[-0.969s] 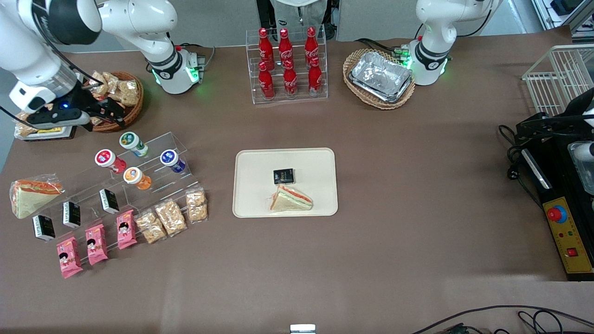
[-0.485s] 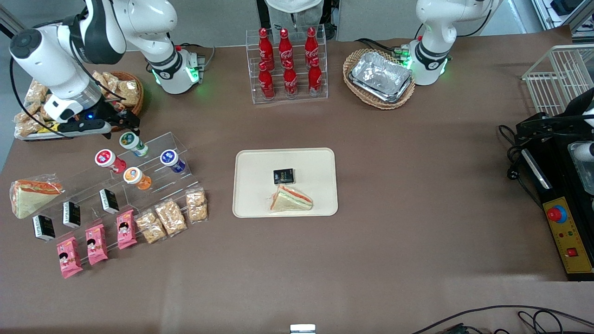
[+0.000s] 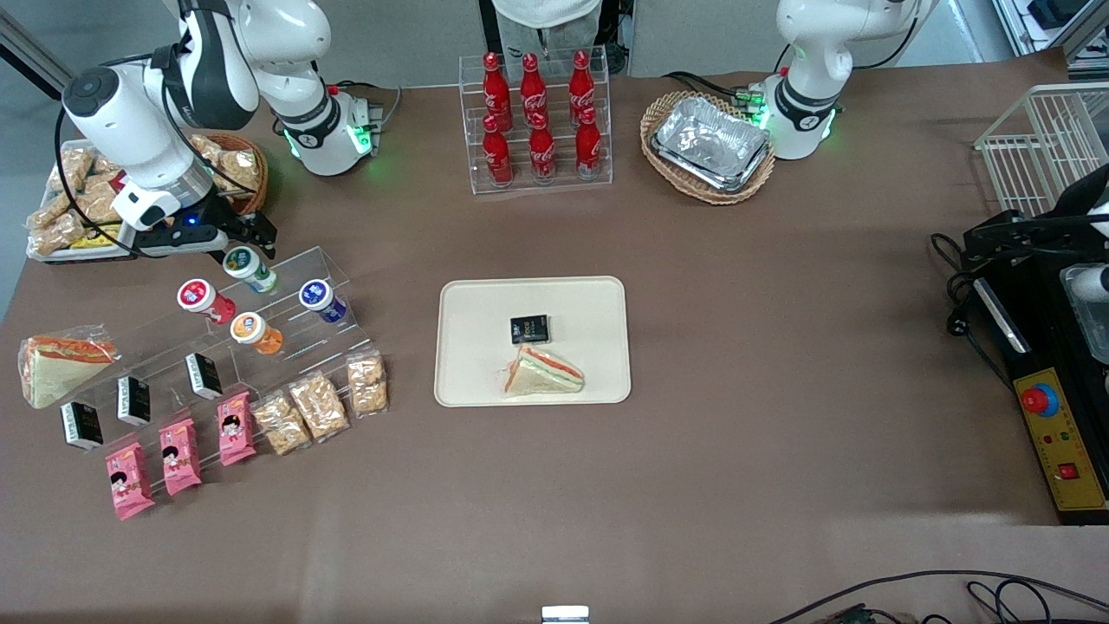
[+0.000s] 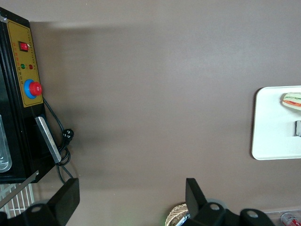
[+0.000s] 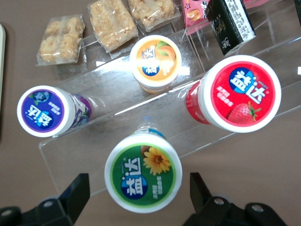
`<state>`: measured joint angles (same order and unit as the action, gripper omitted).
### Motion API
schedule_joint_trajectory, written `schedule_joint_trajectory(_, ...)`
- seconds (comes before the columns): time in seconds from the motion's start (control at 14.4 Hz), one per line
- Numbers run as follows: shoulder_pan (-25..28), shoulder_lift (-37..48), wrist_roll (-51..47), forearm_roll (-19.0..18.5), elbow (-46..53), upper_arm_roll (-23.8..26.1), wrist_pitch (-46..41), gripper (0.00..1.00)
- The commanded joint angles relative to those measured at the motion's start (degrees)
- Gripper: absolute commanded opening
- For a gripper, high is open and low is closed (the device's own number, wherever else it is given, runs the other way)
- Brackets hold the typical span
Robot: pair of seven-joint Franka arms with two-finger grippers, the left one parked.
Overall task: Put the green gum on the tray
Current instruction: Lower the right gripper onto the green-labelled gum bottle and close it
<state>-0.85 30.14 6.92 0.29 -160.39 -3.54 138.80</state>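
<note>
The green gum (image 3: 243, 262) stands upright on the top step of a clear acrylic stand (image 3: 286, 303), toward the working arm's end of the table. In the right wrist view its green-rimmed lid (image 5: 143, 172) lies between my two black fingers (image 5: 75, 193), with a gap on each side. My gripper (image 3: 251, 236) is open and hovers just above the canister, slightly farther from the front camera. The cream tray (image 3: 468, 299) lies mid-table and holds a sandwich (image 3: 544, 371) and a small black box (image 3: 529, 328). Its edge also shows in the left wrist view (image 4: 273, 136).
A red-lidded (image 3: 196, 295) canister stands on the top step, and orange-lidded (image 3: 247, 328) and blue-lidded (image 3: 316, 295) ones on the next step down, close to the green gum. Snack packs (image 3: 321, 406) and black boxes (image 3: 204, 375) lie nearer the front camera. A snack basket (image 3: 234, 169) and a cola rack (image 3: 537, 121) stand farther back.
My arm has swung from over the snack basket toward the acrylic stand. The gripper now sits over the green gum. No object has moved.
</note>
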Motion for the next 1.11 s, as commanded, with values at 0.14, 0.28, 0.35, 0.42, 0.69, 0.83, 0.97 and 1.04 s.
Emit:
schedule_joint_trajectory(0.14, -0.7, 1.0, 0.0, -0.8, -2.2, 0.0, 2.3, 0.27)
schedule_joint_trajectory(0.28, -1.1, 0.6, -0.1, -0.8, -2.1, 0.0, 2.3, 0.17)
schedule_joint_trajectory(0.35, -1.1, 0.5, -0.1, -0.8, -2.0, 0.0, 2.3, 0.17)
schedule_joint_trajectory(0.42, -1.1, 0.4, -0.2, -0.7, -2.0, 0.0, 2.3, 0.17)
schedule_joint_trajectory(0.69, -1.2, 0.6, -0.3, -0.7, -0.9, -0.1, 0.9, 0.08)
schedule_joint_trajectory(0.83, -1.1, 0.6, -0.3, -0.2, 4.2, -1.4, -6.7, 0.07)
schedule_joint_trajectory(0.97, -0.7, 0.4, -0.3, 0.2, 10.9, -1.8, -16.0, 0.07)
schedule_joint_trajectory(1.04, -0.6, 0.4, -0.3, 0.5, 13.2, -1.8, -18.9, 0.07)
